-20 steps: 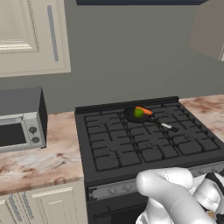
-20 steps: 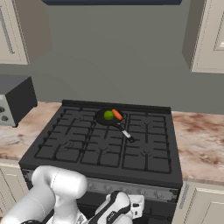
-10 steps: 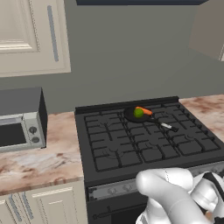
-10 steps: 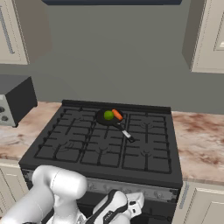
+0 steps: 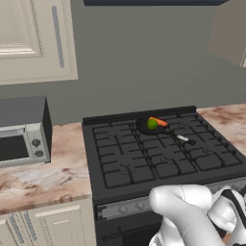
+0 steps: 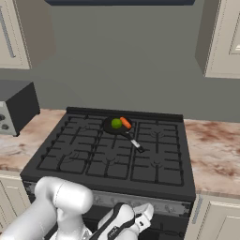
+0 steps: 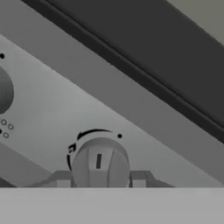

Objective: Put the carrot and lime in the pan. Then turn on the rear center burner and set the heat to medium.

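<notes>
Lime [image 5: 152,124] and carrot [image 5: 158,121] lie together inside the pan [image 5: 145,128], which sits on the black grating at the far middle of the stove [image 5: 115,168], over the rear center burner [image 6: 108,129]; the lime is on the left of the pan and the carrot just beside it on the right, angled toward the far edge. From the right base view the same pair shows as lime [image 6: 116,123] and carrot [image 6: 125,123] in the pan [image 6: 111,127], whose thin handle [image 6: 135,143] runs toward the near right and ends in a black tip. Down at the front of the stove the gripper [image 7: 100,183] is at the grey control panel [image 7: 52,113], and its two fingertips [image 7: 63,180] stand one on each side of a round grey knob [image 7: 100,162], pressed against its flanks, so the jaws are clamped on that knob. A dark pointer mark on the knob's face points up in the hand view, and a curved black arc runs round its upper left edge. Part of another knob [image 7: 4,89] shows at the left edge of the panel. A marbled tabletop [image 5: 43,173] flanks the stove on both sides, and a microwave [image 5: 21,129] stands on it to the left, well apart from the pan
</notes>
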